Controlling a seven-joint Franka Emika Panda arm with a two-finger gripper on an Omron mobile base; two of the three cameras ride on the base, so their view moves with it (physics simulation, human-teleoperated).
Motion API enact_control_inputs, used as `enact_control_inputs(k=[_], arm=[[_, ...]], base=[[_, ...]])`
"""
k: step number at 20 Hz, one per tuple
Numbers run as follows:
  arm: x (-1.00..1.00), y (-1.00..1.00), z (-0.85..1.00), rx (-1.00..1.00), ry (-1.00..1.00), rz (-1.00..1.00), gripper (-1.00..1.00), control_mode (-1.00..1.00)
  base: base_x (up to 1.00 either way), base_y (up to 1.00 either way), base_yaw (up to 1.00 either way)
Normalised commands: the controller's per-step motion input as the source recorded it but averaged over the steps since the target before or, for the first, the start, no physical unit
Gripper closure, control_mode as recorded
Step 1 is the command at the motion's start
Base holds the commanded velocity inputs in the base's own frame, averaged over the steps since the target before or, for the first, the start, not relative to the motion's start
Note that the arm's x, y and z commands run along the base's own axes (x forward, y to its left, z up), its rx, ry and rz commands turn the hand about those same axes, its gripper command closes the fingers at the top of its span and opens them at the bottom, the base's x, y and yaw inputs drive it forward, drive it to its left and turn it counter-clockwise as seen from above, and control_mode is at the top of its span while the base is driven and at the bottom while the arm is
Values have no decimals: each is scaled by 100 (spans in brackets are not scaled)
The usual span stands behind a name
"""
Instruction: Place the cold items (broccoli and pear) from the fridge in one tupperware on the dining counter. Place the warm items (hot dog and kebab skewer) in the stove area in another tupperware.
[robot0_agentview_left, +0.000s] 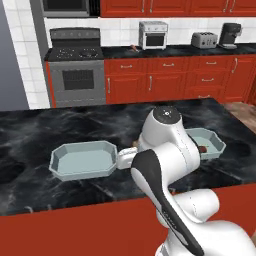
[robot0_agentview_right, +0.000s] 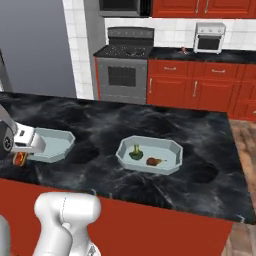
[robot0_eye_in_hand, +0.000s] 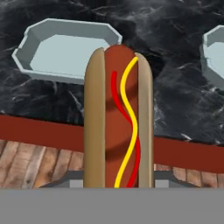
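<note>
The gripper (robot0_eye_in_hand: 118, 186) is pinched on the hot dog (robot0_eye_in_hand: 118, 127), which stands lengthwise out from the fingers above the near edge of the dining counter (robot0_agentview_left: 30, 130). The empty box (robot0_eye_in_hand: 65, 50) lies just beyond that edge, towards the counter's left end.

The risk, as I judge it, is a release too early. The hot dog hangs over the counter lip and the wooden floor, so it could hit the box rim, tip out, or fall off the counter. Its long body also sticks out well past the fingers, and a swing could knock the box.

The right base view shows the other box (robot0_agentview_right: 150, 155) with broccoli (robot0_agentview_right: 136, 153) and a small reddish item inside. The left base view has the arm hiding most of that.
</note>
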Motion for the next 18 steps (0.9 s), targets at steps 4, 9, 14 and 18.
enact_control_inputs(k=[4, 9, 14, 18], arm=[[0, 0, 0, 0, 0, 0, 100, 100], [20, 3, 0, 0, 1, 0, 100, -100], [99, 0, -3, 6, 17, 49, 100, -100], [62, 0, -32, 0, 12, 96, 100, -100]], base=[[46, 99, -37], [68, 41, -11], [0, 0, 0], [0, 0, 0]])
